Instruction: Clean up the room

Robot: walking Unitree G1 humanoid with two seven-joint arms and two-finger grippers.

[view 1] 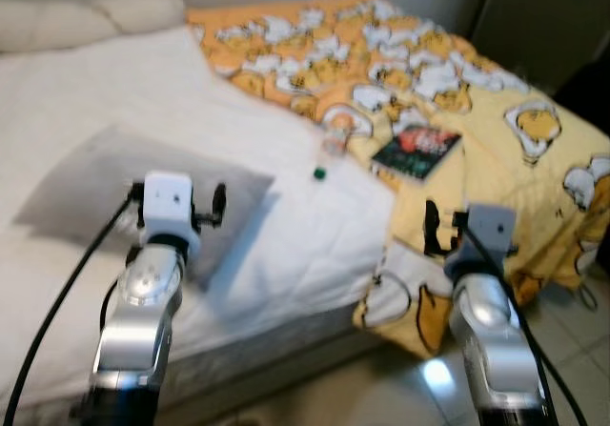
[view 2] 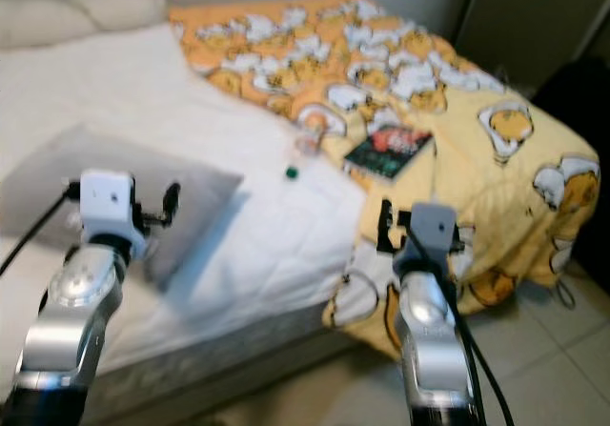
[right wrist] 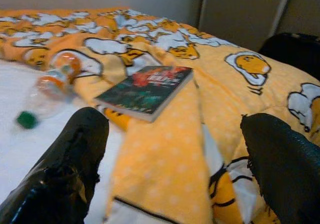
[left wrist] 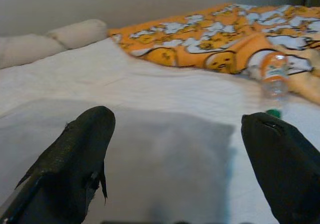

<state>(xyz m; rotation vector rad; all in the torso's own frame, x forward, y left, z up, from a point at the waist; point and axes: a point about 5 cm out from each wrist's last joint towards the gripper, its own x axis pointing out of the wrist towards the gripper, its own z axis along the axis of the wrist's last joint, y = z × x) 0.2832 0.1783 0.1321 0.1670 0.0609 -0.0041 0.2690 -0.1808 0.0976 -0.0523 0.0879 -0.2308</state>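
Left eye view and right eye view are both soft with blur, so the print on the book [view 1: 416, 150] cover cannot be read and the clear plastic bottle [view 1: 333, 143] shows mainly as an orange label and a green cap. Both arms are cut off by the lower frame edge, and the far right corner of the room is dark and hard to make out. Left gripper [left wrist: 180, 159] has its two black fingers [left wrist: 75, 164] spread wide apart; it holds nothing and touches nothing, and it hovers above the grey pillow [view 1: 133, 183] that lies flat on the white sheet [view 1: 276, 226]. Right gripper [right wrist: 175, 164] is likewise spread wide and holds nothing, with its fingers [right wrist: 65, 169] raised over the near edge of the yellow blanket [view 1: 505, 159], which is patterned with white and orange cartoon figures and hangs over the bed's corner toward the tiled floor [view 1: 572, 350]. Both silver arms reach forward from the lower edge toward the bed, the left arm [view 1: 143, 293] over the pillow and the right arm [view 1: 491, 321] in front of the blanket's hanging fold, each with a black cable along it. The book lies flat on the blanket; the bottle lies on its side just beside the blanket's edge on the sheet, near the book but apart from it. Two cream pillows [view 1: 86, 16] rest at the head of the bed.
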